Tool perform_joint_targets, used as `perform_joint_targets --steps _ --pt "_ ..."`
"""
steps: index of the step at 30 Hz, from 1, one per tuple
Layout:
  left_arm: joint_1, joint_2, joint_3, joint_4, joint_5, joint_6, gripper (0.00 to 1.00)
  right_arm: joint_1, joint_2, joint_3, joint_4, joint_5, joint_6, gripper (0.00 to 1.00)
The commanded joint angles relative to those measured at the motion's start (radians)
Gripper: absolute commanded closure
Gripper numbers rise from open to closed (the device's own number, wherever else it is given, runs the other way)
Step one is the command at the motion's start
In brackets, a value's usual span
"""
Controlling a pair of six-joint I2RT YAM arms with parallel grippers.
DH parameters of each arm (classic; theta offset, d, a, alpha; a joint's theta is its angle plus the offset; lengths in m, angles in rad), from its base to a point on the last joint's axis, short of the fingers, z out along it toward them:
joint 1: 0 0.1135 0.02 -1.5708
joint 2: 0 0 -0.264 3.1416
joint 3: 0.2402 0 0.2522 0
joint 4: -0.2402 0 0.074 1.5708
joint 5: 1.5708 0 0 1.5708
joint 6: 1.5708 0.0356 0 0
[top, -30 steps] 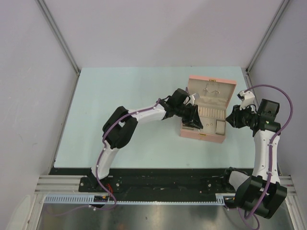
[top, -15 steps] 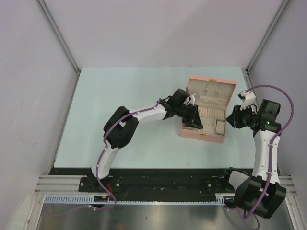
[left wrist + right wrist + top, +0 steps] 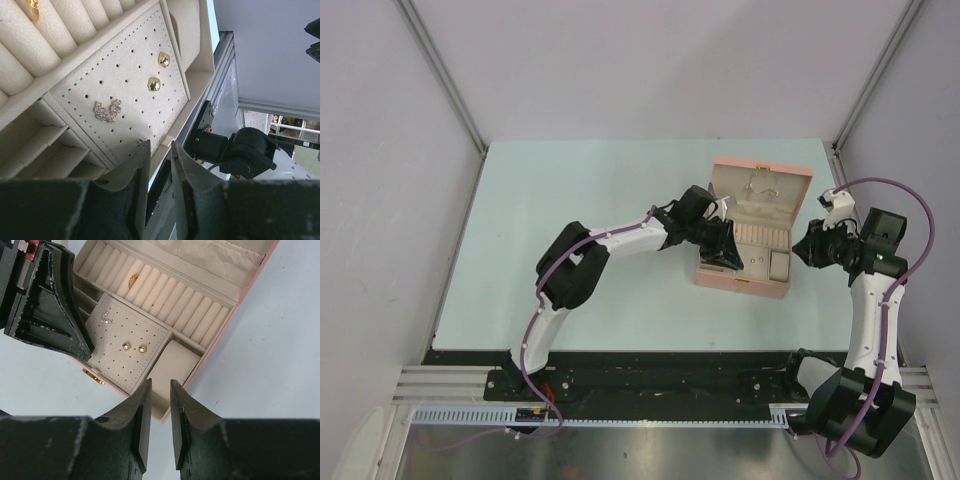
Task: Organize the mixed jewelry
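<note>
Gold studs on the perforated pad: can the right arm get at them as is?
Probably yes. The box lid is open, the gold studs lie uncovered just ahead of the right gripper, and the left gripper sits off to one side.

Looks like a robot lab test cell. Told by a left arm (image 3: 620,237) and a right arm (image 3: 868,300), white and black, bolted side by side to a black base (image 3: 650,378) at the near edge of a pale bench (image 3: 570,200). Closed in by plain grey panels (image 3: 640,70) on aluminium posts (image 3: 442,75). Purple cable (image 3: 880,181) looped along each arm. Slotted rail (image 3: 650,416) and steel sheet (image 3: 650,455) in front of the base. Past the bench edge in the left wrist view, blurred metal framing (image 3: 280,107)
</note>
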Motion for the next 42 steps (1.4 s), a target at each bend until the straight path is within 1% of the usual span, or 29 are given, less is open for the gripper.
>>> perform_joint_targets --steps 1,13,27,30,35,37,38,42 --pt "-0.001 -0.040 0.038 -0.024 -0.021 0.044 0.71 -0.010 -0.021 0.002 -0.005 -0.024 -0.017 0.74" --pt "0.005 -0.084 0.041 -0.025 -0.019 0.058 0.71 -0.010 -0.019 0.001 -0.003 -0.021 -0.016 0.74" --pt "0.013 -0.184 0.014 -0.048 -0.032 0.068 0.69 -0.013 -0.012 0.001 0.001 -0.006 -0.011 0.73" --pt "0.022 -0.205 0.021 -0.084 -0.058 0.097 0.69 -0.012 -0.018 0.001 0.004 -0.003 -0.003 0.71" --pt "0.040 -0.248 0.014 -0.143 -0.118 0.189 0.70 -0.012 -0.019 0.001 0.013 -0.003 0.009 0.67" --pt "0.057 -0.264 -0.006 -0.145 -0.142 0.225 0.70 -0.012 -0.018 -0.001 0.015 0.002 0.013 0.66" --pt "0.063 -0.273 -0.015 -0.139 -0.147 0.237 0.70 -0.012 -0.016 0.001 0.016 0.000 0.013 0.61" --pt "0.095 -0.325 -0.060 -0.125 -0.190 0.297 0.70 -0.013 -0.015 0.001 0.026 0.009 0.018 0.59"
